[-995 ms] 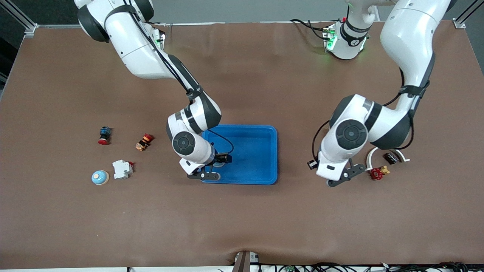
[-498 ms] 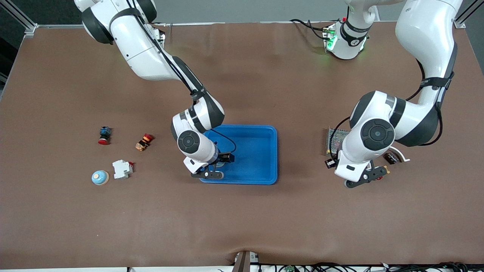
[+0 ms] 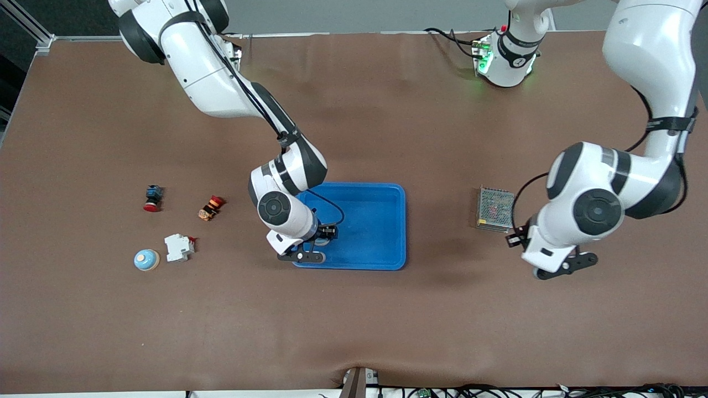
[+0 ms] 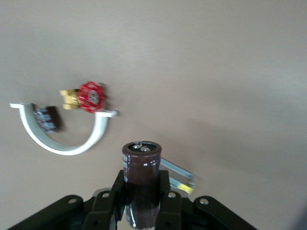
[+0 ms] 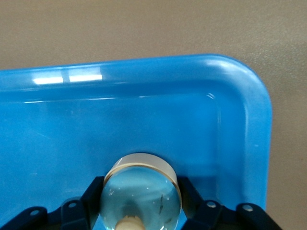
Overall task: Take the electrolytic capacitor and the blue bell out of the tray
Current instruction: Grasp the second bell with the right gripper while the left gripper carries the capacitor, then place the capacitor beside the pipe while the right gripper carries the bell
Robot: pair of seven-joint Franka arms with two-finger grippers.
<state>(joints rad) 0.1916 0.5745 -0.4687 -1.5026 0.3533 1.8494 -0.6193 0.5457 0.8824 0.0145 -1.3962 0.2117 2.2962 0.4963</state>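
The left gripper (image 4: 142,203) is up over the brown surface (image 3: 354,320), its fingers (image 4: 164,194) pinching a dark red capacitor (image 4: 140,179). The right gripper (image 5: 140,211) is low in the blue tray (image 5: 144,96), its fingers (image 5: 189,194) pinching a pale blue bell (image 5: 140,199).

A: The light is bright and even, coming from above. The arms put soft, wide shadows on the table (image 3: 387,331).

B: I see glare too. White streaks shine on the rim of the blue tray (image 5: 144,72).

A: In the left wrist view the capacitor (image 4: 140,179) is sharp, but the red valve (image 4: 91,97) looks slightly soft.
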